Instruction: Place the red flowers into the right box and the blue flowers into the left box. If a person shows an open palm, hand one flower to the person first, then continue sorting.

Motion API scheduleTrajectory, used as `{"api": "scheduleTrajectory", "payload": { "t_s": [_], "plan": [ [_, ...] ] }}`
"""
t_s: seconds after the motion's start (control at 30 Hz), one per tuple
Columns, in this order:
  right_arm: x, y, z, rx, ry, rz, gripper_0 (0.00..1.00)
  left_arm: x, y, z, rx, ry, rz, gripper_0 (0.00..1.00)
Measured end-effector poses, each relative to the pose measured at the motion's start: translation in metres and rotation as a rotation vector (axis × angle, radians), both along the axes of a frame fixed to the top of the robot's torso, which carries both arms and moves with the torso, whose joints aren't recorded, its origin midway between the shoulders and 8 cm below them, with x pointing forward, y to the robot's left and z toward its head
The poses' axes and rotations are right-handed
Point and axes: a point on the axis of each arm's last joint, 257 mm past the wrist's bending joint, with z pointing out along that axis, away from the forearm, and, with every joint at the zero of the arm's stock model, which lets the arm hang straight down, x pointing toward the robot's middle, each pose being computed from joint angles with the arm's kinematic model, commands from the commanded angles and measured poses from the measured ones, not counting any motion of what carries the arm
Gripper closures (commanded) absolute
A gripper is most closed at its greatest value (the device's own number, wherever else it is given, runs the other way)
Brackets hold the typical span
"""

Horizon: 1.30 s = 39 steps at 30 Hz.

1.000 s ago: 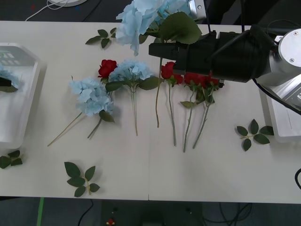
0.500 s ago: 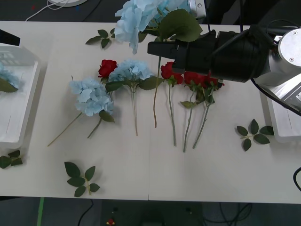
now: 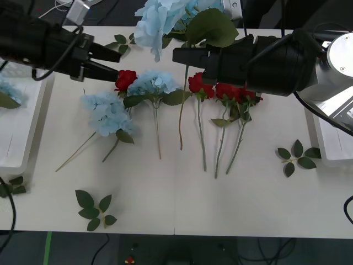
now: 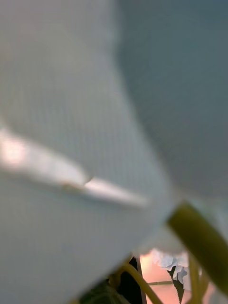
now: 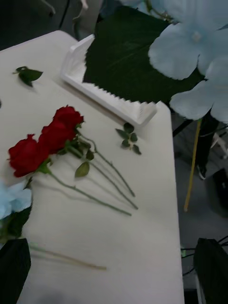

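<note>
My right gripper [image 3: 185,56] is shut on the stem of a blue flower [image 3: 172,16], held above the table's far middle with the stem hanging down. Its petals [image 4: 71,118] crowd the right wrist view. My left gripper [image 3: 113,64] is open, its black fingers [image 5: 13,266] just left of a lone red flower [image 3: 126,79]. Three more red flowers [image 3: 223,91] lie under the right arm; the left wrist view has them [image 5: 57,133] too. Two blue flowers [image 3: 107,113] lie at centre left. The left box [image 3: 16,127] holds a blue flower [image 3: 5,91]. The right box [image 3: 336,149] is at the right edge.
Loose green leaf sprigs lie near the front left [image 3: 94,208], by the right box [image 3: 298,156], at the far edge [image 3: 122,43] and beside the left box [image 3: 11,187]. The near half of the white table [image 3: 182,210] is mostly bare.
My left arm has swung in from the left and now reaches toward the lone red flower. The right gripper has barely moved with the blue flower, its stem hanging about as high as before.
</note>
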Motion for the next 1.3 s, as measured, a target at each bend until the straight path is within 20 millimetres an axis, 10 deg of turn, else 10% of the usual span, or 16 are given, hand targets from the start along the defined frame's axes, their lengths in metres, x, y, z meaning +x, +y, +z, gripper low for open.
{"api": "scheduleTrajectory", "payload": {
  "t_s": [0.6,0.93,1.17,1.2,1.23,1.3],
  "plan": [
    [0.0,0.0,0.001,0.004,0.004,0.002,1.0,-0.07,-0.093,-0.03,-0.177,0.203,-0.238,0.0],
    [-0.001,0.0,0.002,0.008,0.007,0.003,1.0,-0.069,-0.158,-0.037,-0.196,0.164,-0.177,0.0],
    [0.001,-0.001,0.001,0.008,0.011,-0.001,1.0,-0.061,-0.169,-0.04,-0.214,0.169,-0.132,0.0],
    [0.001,-0.001,0.001,0.009,0.012,-0.001,1.0,-0.061,-0.169,-0.04,-0.214,0.169,-0.132,0.03],
    [0.001,-0.001,0.001,0.009,0.013,-0.001,1.0,-0.061,-0.169,-0.04,-0.214,0.169,-0.132,0.27],
    [0.001,-0.001,0.001,0.011,0.014,0.0,1.0,-0.061,-0.169,-0.04,-0.214,0.169,-0.132,1.0]
  ]
}}
